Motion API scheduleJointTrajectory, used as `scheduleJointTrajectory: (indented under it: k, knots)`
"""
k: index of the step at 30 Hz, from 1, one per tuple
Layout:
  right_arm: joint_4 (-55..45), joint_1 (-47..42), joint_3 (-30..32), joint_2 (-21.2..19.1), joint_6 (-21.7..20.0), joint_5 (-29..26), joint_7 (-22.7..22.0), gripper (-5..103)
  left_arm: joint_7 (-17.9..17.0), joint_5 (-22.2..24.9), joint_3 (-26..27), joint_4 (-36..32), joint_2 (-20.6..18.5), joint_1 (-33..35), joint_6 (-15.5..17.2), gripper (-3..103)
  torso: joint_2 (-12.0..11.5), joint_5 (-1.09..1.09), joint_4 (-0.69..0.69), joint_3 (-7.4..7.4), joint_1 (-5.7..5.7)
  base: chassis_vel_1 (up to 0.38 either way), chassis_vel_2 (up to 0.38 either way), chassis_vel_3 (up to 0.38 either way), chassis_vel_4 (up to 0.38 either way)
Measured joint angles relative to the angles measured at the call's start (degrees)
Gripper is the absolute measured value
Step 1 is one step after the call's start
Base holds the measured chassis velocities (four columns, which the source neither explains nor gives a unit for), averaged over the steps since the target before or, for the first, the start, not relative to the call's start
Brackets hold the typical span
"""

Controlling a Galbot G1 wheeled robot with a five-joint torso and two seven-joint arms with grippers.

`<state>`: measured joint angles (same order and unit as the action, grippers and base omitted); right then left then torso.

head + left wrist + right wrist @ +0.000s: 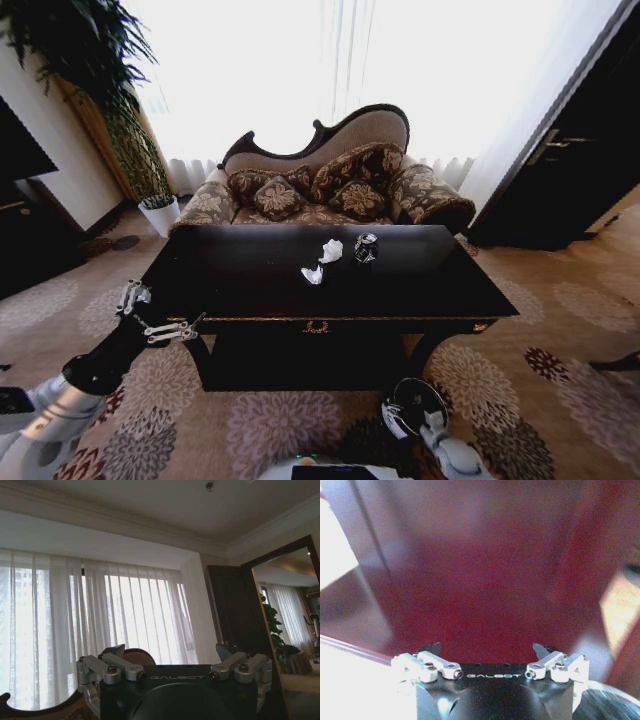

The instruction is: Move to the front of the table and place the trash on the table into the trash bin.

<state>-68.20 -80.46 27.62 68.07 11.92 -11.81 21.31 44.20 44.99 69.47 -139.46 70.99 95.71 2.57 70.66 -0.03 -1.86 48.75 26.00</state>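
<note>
Two paper scraps (322,262) and a can (365,248) on the table (250,290); both grippers' jaws apart, empty.

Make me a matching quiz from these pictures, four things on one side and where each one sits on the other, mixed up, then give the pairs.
Things:
1. crushed can
2. paper scraps
3. left gripper
4. white plant pot

Places:
A. on the carpet beside the sofa, under the tall plant
B. on the table, just left of the can
C. off the table's front left corner, fingers apart
D. on the table, rightmost of the litter

Pairs: 1-D, 2-B, 3-C, 4-A
</note>
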Motion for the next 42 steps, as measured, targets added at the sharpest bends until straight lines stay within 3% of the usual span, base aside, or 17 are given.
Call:
scheduleJointTrajectory:
  k: [6, 10, 11, 13, 22, 34, 36, 42]
  knots:
    - [-7.4, -2.9, 0.3, 1.2, 3.3, -2.9, 6.6, 100, -0.4, 0.8, 0.5, 0.9, -0.7, -0.7, 0.0, 100, 0.0, 0.02, 0.01, 0.00, 0.00, 0.000, 0.000, 0.000, 0.000]
    - [-10.4, -4.4, 1.5, 1.5, 9.2, -7.4, 18.3, 100, -0.6, 1.5, 0.6, 1.7, -1.4, -1.4, 0.0, 100, 0.0, 0.00, 0.01, 0.00, 0.00, 0.000, 0.000, 0.000, 0.000]
    - [-10.4, -4.4, 1.5, 1.5, 9.2, -7.4, 18.3, 100, -0.6, 1.5, 0.6, 1.7, -1.4, -1.4, 0.0, 100, 0.0, 0.00, 0.01, 0.00, 0.00, 0.000, 0.000, 0.000, 0.000]
    - [-11.8, -5.3, 2.0, 1.8, 10.3, -11.4, 22.9, 100, -0.6, 1.6, 0.3, 1.9, -1.5, -1.7, 0.0, 100, 0.0, 0.03, 0.00, 0.00, 0.00, 0.000, 0.000, 0.000, 0.000]
    - [-17.9, -8.1, 5.1, 2.7, 12.5, -19.4, 38.3, 100, -2.0, 1.9, -0.3, 2.6, -1.1, -2.6, 0.2, 100, 0.0, 0.02, 0.00, 0.00, 0.00, 0.000, 0.000, 0.000, 0.000]
    - [-29.6, -10.8, 9.1, 3.2, 11.4, -22.5, 41.8, 100, -4.8, 3.1, 1.1, 2.0, -2.3, -2.1, 0.5, 100, 0.0, 0.02, 0.00, 0.00, 0.00, 0.000, 0.000, 0.000, 0.000]
    - [-31.6, -11.0, 9.4, 2.5, 11.8, -24.4, 40.6, 100, -6.6, 3.2, 1.7, 2.0, -3.3, -2.2, 0.5, 100, 0.0, 0.02, -0.01, 0.00, 0.00, 0.000, 0.000, 0.000, 0.000]
    - [-36.8, -11.1, 9.9, 1.4, 11.3, -28.9, 34.9, 100, -7.5, 4.1, 2.5, 1.3, -3.9, -1.2, 0.7, 100, 0.0, 0.01, 0.00, 0.00, 0.00, 0.000, 0.000, 0.000, 0.000]
